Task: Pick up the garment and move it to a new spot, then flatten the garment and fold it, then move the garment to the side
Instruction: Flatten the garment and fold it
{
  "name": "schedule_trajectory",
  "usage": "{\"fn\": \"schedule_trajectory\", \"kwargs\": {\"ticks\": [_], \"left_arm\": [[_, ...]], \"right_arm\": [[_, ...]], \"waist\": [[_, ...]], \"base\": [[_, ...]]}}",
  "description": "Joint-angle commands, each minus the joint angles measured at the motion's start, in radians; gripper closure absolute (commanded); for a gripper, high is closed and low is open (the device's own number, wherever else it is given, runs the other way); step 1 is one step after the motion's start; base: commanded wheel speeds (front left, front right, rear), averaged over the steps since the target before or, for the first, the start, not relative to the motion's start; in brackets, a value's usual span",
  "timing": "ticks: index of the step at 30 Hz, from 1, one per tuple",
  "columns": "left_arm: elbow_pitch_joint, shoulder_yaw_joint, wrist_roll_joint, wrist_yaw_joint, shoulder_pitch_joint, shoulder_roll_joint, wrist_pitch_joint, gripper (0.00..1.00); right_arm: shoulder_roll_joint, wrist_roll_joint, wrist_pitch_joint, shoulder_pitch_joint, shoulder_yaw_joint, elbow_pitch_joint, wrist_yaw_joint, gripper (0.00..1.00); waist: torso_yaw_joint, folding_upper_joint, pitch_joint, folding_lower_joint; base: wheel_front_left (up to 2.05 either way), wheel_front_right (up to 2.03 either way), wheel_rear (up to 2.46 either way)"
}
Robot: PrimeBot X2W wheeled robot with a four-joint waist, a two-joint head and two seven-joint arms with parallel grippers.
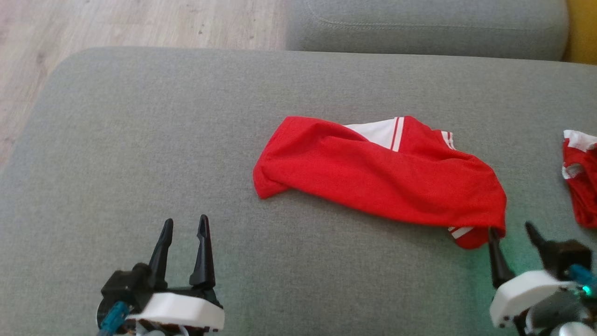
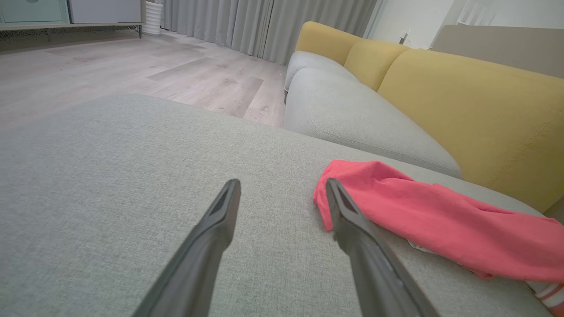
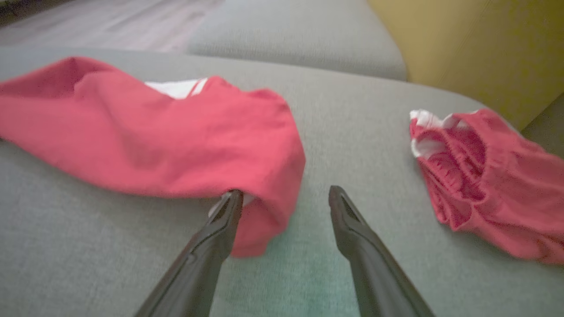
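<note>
The red garment (image 1: 373, 177) lies bunched lengthwise on the middle of the grey cushion (image 1: 140, 140). Your right gripper (image 1: 510, 228) stands spread and empty at its right end, one fingertip just beside the hem; your left gripper (image 1: 185, 220), likewise spread and empty, sits apart from its left end.

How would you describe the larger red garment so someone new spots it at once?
Start at the wide grey fabric sofa cushion; near its middle lies a long, rumpled red cloth garment. Unlike the smaller red garment with a gathered white-edged opening off to the robot's right, it shows a flat white panel with red stripes on top.
</note>
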Motion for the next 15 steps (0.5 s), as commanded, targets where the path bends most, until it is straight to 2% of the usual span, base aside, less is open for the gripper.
{"fn": "schedule_trajectory", "kwargs": {"ticks": [1, 6, 9, 12, 15], "left_arm": [[-0.032, 0.041, 0.011, 0.001, -0.028, 0.013, -0.012, 0.0], [-0.037, 0.035, 0.015, -0.001, -0.031, 0.011, -0.012, 0.0], [-0.039, 0.029, 0.018, -0.005, -0.04, 0.008, -0.011, 0.0], [-0.038, 0.023, 0.022, -0.01, -0.055, 0.003, -0.01, 0.0], [-0.034, 0.018, 0.025, -0.015, -0.069, -0.003, -0.01, 0.0]], "right_arm": [[-0.008, 0.01, -0.014, -0.031, 0.016, -0.077, -0.001, 0.0], [-0.009, 0.018, 0.026, -0.088, 0.002, -0.194, -0.001, 0.0], [-0.038, -0.005, 0.072, -0.168, 0.005, -0.222, -0.001, 0.0], [-0.084, 0.001, 0.13, -0.269, 0.029, -0.177, -0.001, 0.0], [-0.144, 0.03, 0.199, -0.377, 0.066, -0.071, -0.001, 0.0]], "waist": [[-0.006, 0.0, -0.004, 0.0001], [-0.004, 0.0, 0.006, 0.0001], [0.007, 0.0, 0.023, 0.0001], [0.027, 0.0, 0.044, 0.0001], [0.055, 0.0, 0.063, 0.0001]], "base": [[0.0, 0.0, 0.0], [0.0, 0.0, 0.0], [0.0, 0.0, 0.0], [0.0, 0.0, 0.0], [0.0, 0.0, 0.0]]}}
